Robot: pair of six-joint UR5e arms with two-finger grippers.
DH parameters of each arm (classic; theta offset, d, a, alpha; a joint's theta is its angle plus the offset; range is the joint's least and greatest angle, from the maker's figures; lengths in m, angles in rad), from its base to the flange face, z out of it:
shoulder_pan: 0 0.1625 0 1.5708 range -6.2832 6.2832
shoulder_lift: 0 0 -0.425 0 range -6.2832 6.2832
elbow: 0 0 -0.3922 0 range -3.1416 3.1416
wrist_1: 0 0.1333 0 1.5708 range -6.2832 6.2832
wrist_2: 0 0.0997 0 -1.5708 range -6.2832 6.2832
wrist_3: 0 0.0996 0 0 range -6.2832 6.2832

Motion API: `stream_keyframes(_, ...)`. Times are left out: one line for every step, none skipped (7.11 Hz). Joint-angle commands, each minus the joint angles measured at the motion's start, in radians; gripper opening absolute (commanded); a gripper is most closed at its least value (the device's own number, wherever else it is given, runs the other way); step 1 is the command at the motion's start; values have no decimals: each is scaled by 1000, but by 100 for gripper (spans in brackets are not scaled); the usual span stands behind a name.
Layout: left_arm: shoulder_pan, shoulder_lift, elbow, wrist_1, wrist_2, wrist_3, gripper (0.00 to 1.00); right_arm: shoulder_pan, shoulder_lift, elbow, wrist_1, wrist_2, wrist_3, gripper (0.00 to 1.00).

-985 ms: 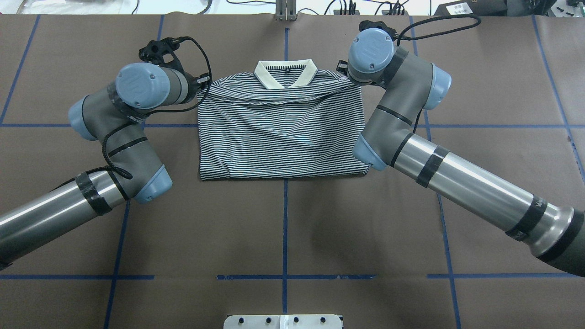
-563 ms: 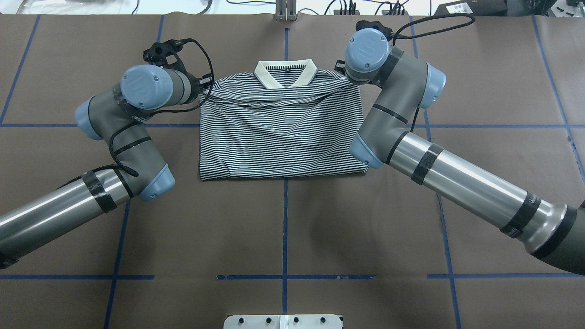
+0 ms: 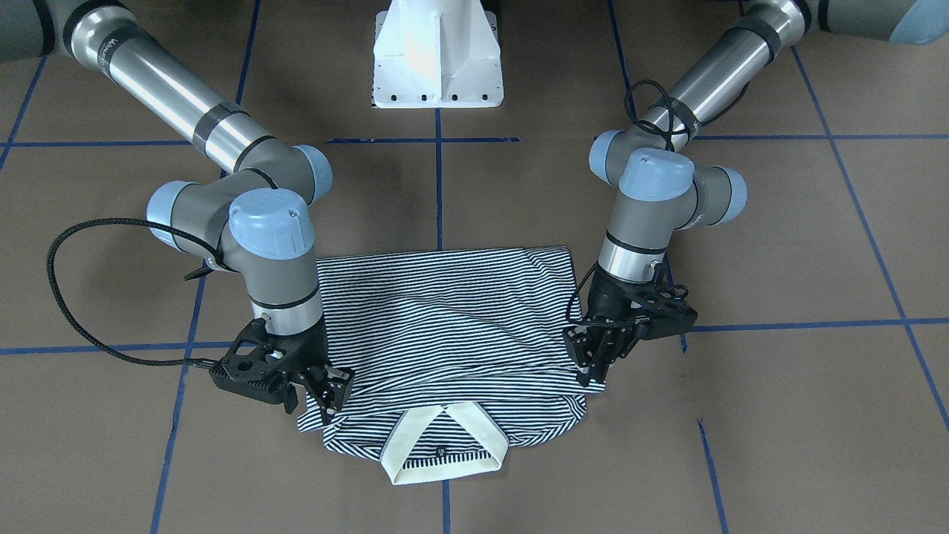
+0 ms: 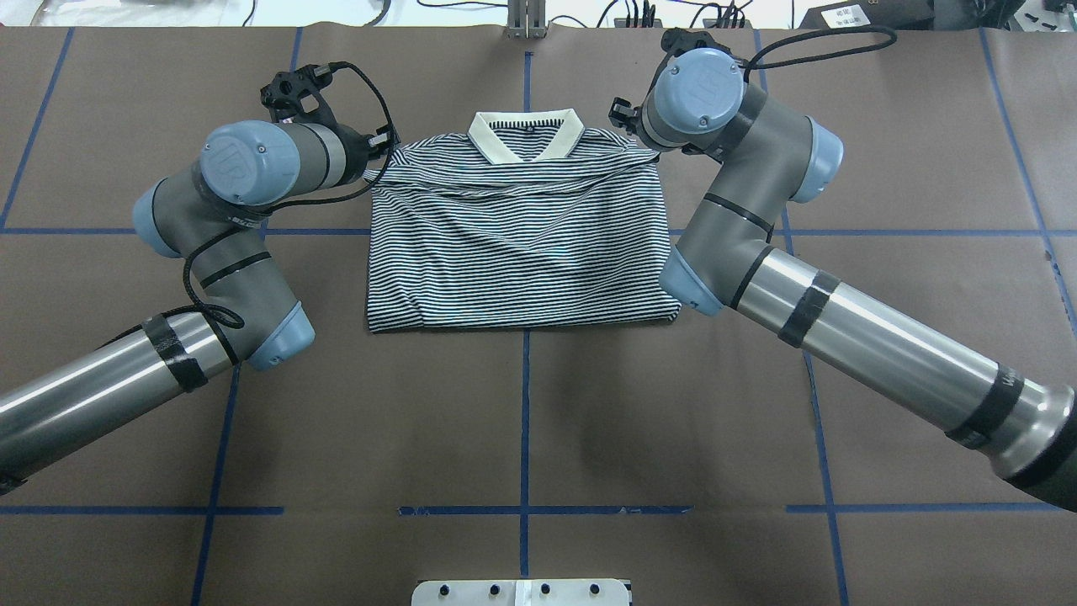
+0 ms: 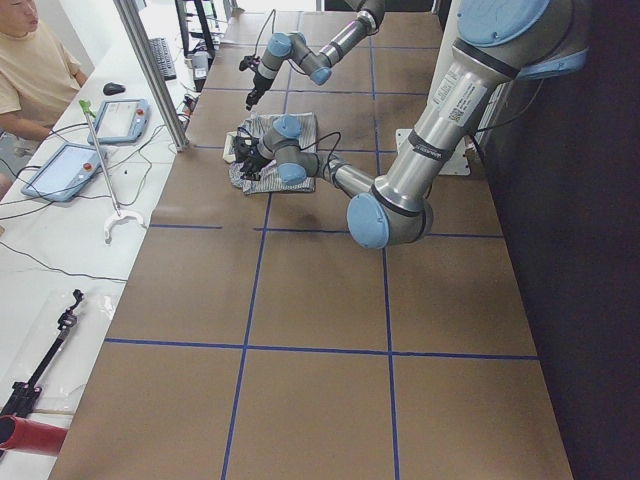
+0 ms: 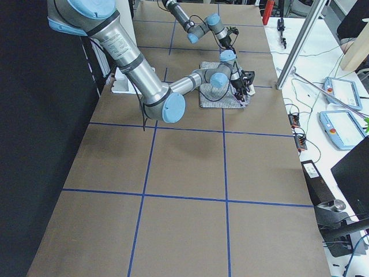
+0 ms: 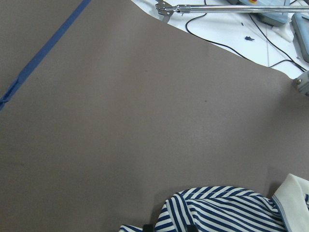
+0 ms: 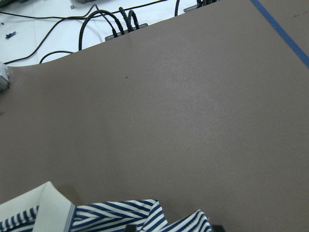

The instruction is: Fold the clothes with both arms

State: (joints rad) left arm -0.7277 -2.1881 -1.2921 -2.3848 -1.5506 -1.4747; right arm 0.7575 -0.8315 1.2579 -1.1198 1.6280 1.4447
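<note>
- Polo shirt (image 4: 522,252): lies flat mid-bench (image 4: 522,438). It is doubled into a rectangle, with the folded edge toward the robot and the cream collar (image 4: 526,139) at the far side. The upper layer ends just short of the collar.
- Change, arms: within the last second both wrists first edged inward toward the shirt. They have now swung outward again, and the right one has also moved a little farther from the robot.
- Change, cloth: the shirt's outline is almost as it was. Only the far corner on the robot's right is drawn into a slight point toward the hand there.
- Reading: the hem-to-shoulder fold appears laid. The outward shift is probably either a last flattening tug or the start of letting go. A further fold across the width may remain.
- Left arm (image 4: 244,244): forearm reaches in from the near left, elbow bent and wrist turned down. The left hand (image 3: 597,360) points down at the shirt's shoulder corner, with its tips on the cloth edge.
- Left hand, state: its wrist view shows only slivers of the fingertips with striped cloth between them. I cannot tell whether it pinches.
- Right arm (image 4: 740,202): mirrors the left arm. The right hand (image 3: 326,389) is set down on the opposite shoulder corner.
- Right hand, state: its wrist view shows the fingertips well apart astride the cloth, so it reads as unclamped.
</note>
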Motion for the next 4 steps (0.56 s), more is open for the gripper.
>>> stream_keyframes(-1, 45, -59, -25, 0, -13, 34, -27, -195, 275, 6, 88, 106, 100)
stream_keyframes(-1, 51, -59, -30, 0, -15, 34, -79, -265, 376, 9, 87, 267, 100)
stream_keyframes(-1, 51, -59, -39, 0, -15, 34, -133, -302, 429, 11, 79, 337, 100)
stream_keyframes(1, 48, -61, -40, -2, -16, 34, -163, -339, 446, 27, 78, 356, 100)
